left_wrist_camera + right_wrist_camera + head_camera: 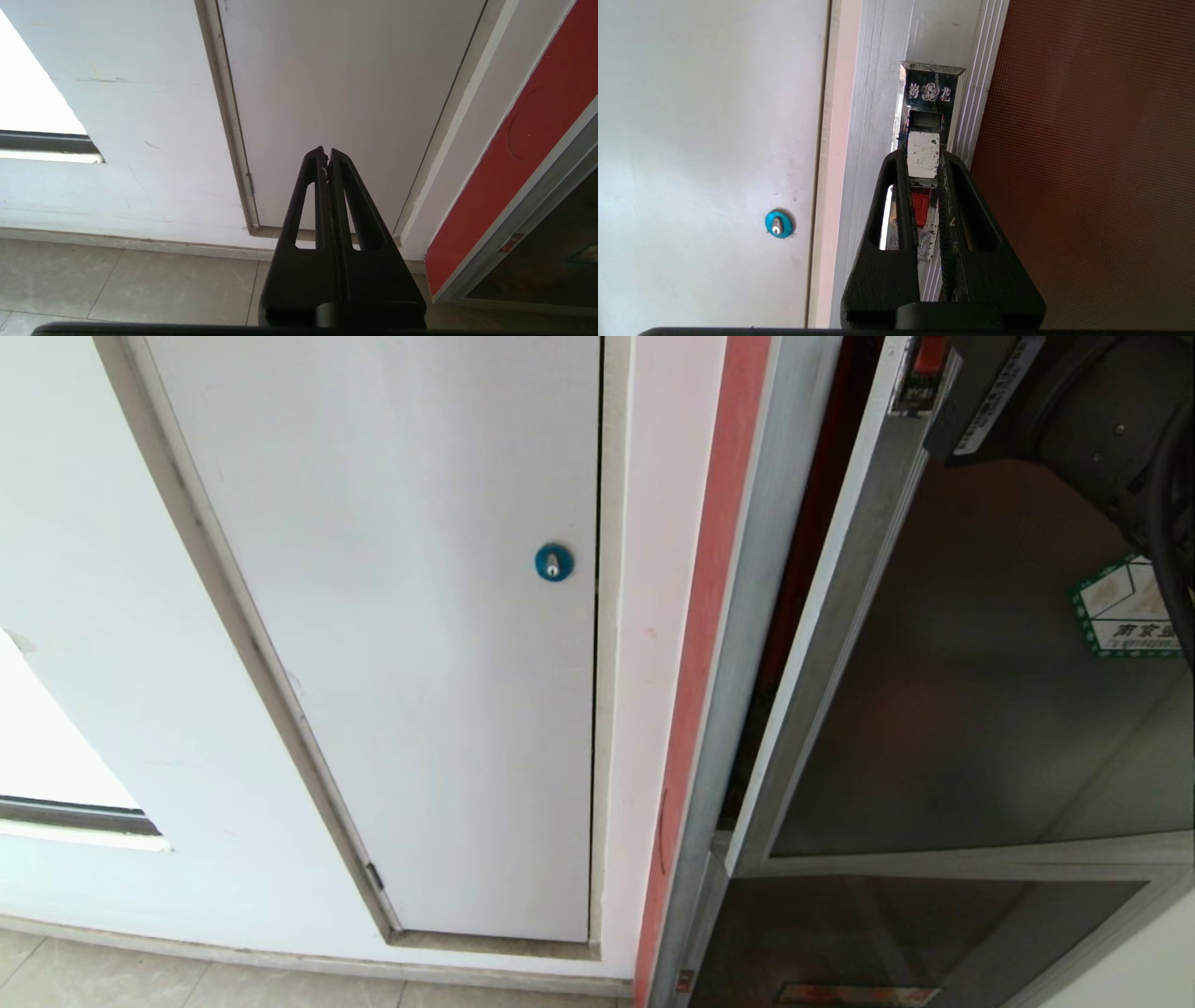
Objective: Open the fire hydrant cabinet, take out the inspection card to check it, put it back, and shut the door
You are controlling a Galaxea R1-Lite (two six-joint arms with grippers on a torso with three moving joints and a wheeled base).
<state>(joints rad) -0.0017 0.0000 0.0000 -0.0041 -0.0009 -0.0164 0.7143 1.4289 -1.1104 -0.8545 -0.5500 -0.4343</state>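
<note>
The fire hydrant cabinet's silver frame [738, 616] stands beside its door [952, 709], a dark glass pane with a green-edged sticker [1125, 607]. The door stands slightly ajar, with a dark red gap along its latch edge. In the right wrist view my right gripper [923, 156] is shut on the silver latch tab [923, 149] below the engraved latch plate [931, 91]. The right arm [1083, 420] shows at the head view's top right corner. My left gripper [326, 151] is shut on nothing, parked low and facing the white panel. The inspection card is out of view.
A white panel [420, 663] with a blue round lock [554, 562] fills the wall left of the cabinet. A smaller glass door with a red strip label [887, 933] sits below the main door. Grey floor tiles [140, 280] run along the wall's foot.
</note>
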